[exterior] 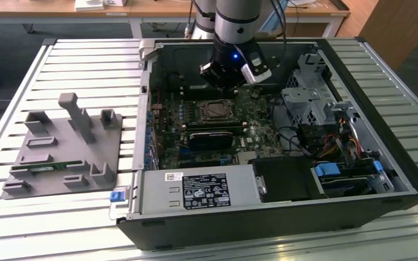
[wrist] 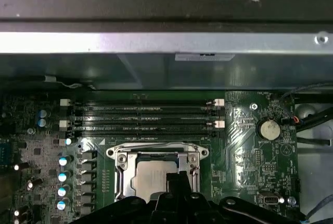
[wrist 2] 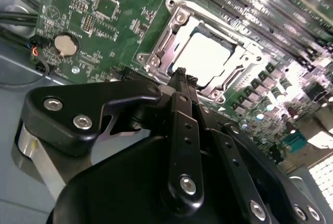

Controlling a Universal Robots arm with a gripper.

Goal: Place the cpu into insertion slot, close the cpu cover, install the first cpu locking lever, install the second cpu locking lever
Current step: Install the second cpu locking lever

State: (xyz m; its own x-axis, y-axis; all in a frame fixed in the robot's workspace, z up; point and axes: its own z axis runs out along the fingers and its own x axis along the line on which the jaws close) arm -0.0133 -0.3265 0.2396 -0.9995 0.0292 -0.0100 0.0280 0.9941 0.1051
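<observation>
The cpu (wrist 2: 203,57) lies flat in the insertion slot (exterior: 216,111) on the green motherboard, its pale face showing. In the first wrist view the cpu (wrist: 148,177) is framed by the cpu cover (wrist: 156,153), a silver plate lying down flat around it. I cannot make out how the locking levers stand. My gripper (wrist 2: 181,74) hangs just above the socket's edge, its black fingers (wrist 2: 179,104) together with nothing between them. In the exterior view the gripper (exterior: 227,87) sits inside the open case, a little behind the slot.
Memory slots (wrist: 140,114) run beside the socket, and a coin battery (wrist: 269,128) lies further along the board. A black graphics card (exterior: 213,138), the power supply (exterior: 198,190) and a drive cage (exterior: 307,103) crowd the case. A grey fixture (exterior: 63,147) stands on the exterior view's left.
</observation>
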